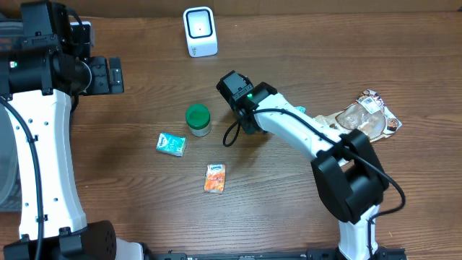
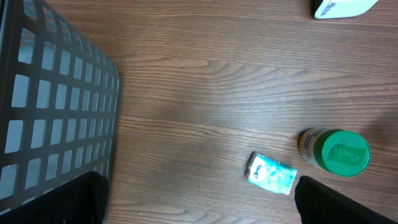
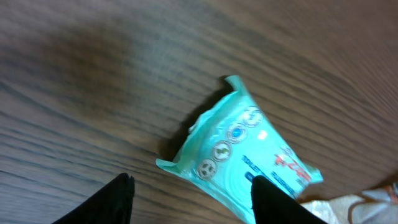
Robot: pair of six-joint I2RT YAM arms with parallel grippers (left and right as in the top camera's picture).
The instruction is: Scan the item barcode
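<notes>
The right end effector (image 3: 193, 180) is spread, pinching nothing, just over a glossy teal plastic sachet (image 3: 242, 152) lying on the brown wooden bench (image 3: 74, 106). The left end effector (image 2: 199, 183) gapes wide, empty.

Wood-grain table (image 3: 93, 93) matt; teal packet (image 3: 242, 149) glossy plastic film.

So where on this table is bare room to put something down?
Bare wood: between the scanner and the jar, and right of the scanner along the far edge. Crowded: around the jar, teal packet and orange packet.
</notes>
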